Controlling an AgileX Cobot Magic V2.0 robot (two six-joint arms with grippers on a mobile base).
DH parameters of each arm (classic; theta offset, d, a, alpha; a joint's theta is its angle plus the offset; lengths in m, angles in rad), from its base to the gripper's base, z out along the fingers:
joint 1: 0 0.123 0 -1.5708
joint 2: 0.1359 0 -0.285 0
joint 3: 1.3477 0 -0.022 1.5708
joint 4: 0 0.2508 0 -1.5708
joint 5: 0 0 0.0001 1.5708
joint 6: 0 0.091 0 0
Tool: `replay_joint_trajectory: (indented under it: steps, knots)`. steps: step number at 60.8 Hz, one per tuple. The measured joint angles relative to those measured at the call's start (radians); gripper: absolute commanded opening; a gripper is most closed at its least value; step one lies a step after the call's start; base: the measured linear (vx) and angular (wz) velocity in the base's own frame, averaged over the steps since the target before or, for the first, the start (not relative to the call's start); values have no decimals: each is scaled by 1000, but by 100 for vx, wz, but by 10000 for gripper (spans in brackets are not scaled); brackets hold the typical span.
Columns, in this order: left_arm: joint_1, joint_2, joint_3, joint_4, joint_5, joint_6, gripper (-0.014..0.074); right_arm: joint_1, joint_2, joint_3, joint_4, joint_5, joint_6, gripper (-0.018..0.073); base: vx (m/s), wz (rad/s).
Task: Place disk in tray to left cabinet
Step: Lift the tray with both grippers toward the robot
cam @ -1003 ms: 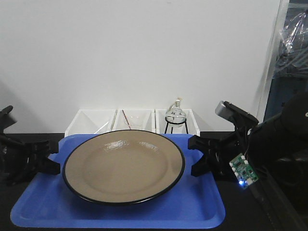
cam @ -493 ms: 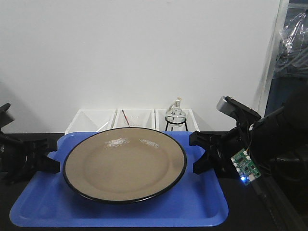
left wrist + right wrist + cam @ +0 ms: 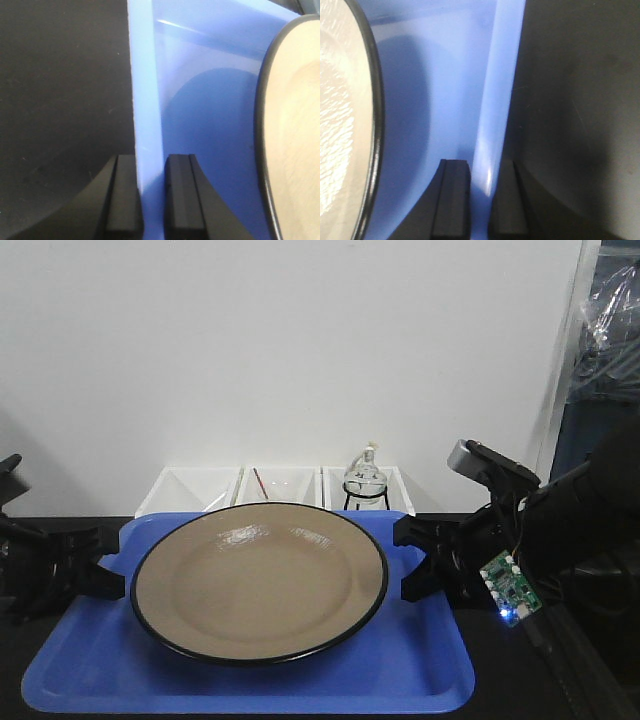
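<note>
White wall (image 3: pixel 250 350) behind, glossy tan black-rimmed disk (image 3: pixel 258 583) on blue tray (image 3: pixel 90 680), left gripper (image 3: pixel 150 170) and right gripper (image 3: pixel 480 172) clamping its rims.

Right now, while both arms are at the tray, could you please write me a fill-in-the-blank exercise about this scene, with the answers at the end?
1. The disk lies on a tray whose colour is ____.
2. The left gripper and the right gripper are each shut on the tray's raised ____.
3. The tan disk has a thin edge whose colour is ____.
4. The number of white bins behind the tray is ____.

Answers: blue; rim; black; three.
</note>
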Motion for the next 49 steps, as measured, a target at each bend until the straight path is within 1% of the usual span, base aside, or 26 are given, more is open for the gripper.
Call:
replay_joint_trajectory:
  steps: [49]
  knots:
    - [0, 0, 0, -1, 0, 0, -1, 0, 0, 0, 0, 0, -3, -4, 0, 0]
